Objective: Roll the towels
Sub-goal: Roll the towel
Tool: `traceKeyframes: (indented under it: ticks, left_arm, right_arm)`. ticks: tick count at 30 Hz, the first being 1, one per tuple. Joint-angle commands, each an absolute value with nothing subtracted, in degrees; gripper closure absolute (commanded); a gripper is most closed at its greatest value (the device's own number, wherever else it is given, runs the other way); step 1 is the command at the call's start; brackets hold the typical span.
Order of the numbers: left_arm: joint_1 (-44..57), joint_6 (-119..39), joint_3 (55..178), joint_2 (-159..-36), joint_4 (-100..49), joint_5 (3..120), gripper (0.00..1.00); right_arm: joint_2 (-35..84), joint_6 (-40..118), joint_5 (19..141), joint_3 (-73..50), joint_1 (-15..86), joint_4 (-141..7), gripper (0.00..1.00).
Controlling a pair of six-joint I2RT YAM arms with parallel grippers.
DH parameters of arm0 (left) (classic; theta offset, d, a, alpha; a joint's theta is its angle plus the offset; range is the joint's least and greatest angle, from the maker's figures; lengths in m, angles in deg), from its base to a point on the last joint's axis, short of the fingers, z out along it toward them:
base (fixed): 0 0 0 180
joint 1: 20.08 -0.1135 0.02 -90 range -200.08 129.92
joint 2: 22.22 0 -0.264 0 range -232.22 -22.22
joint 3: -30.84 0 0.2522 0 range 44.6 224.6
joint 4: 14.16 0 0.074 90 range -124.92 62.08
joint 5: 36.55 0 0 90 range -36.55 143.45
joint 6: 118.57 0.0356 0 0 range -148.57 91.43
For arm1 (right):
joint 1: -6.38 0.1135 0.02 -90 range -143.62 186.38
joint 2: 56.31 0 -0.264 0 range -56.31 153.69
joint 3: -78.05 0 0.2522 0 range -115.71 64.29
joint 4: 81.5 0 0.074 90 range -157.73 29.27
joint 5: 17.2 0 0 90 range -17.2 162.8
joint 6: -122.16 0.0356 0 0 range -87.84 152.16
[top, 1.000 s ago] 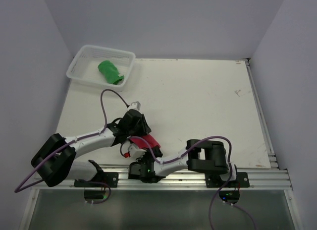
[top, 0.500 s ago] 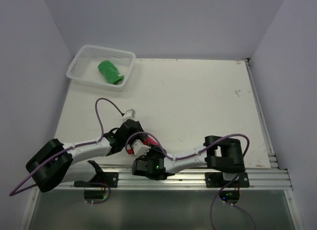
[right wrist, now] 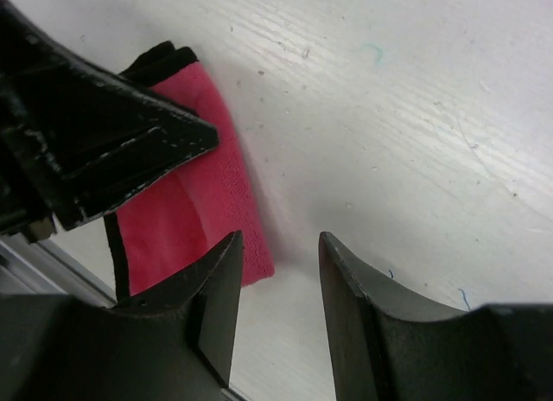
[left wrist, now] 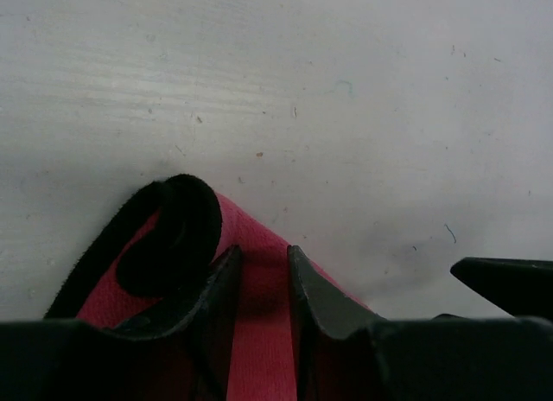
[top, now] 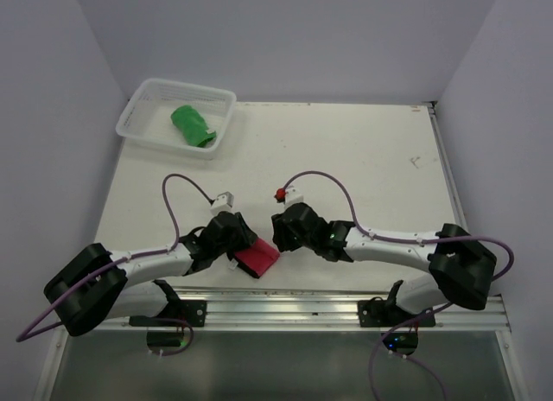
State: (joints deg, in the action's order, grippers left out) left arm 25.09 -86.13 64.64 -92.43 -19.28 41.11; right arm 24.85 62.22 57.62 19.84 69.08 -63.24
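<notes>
A scuffed white table [top: 346,159] sits boxed in by pale lilac walls [top: 285,38]. At upper left, the green towel [top: 192,125] lies in a white basket [top: 131,124]. At lower centre, the left gripper [left wrist: 263,261] pinches the red towel [top: 257,259]. The right gripper [right wrist: 281,245] gapes empty beside it.
</notes>
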Motion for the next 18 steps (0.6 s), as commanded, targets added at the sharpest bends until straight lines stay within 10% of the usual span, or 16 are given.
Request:
traceKeyframes:
  ticks: [1, 18]
  left_arm:
    - [25.4, -85.8, 62.5, -93.1, -22.6, 37.5, 0.67]
    - [25.8, -87.0, 61.3, -91.9, -22.7, 36.7, 0.68]
  right_arm:
    - [26.8, 70.0, 76.0, 20.9, 64.1, -71.1, 0.56]
    - [38.0, 73.8, 81.1, 27.8, 61.4, -78.8, 0.58]
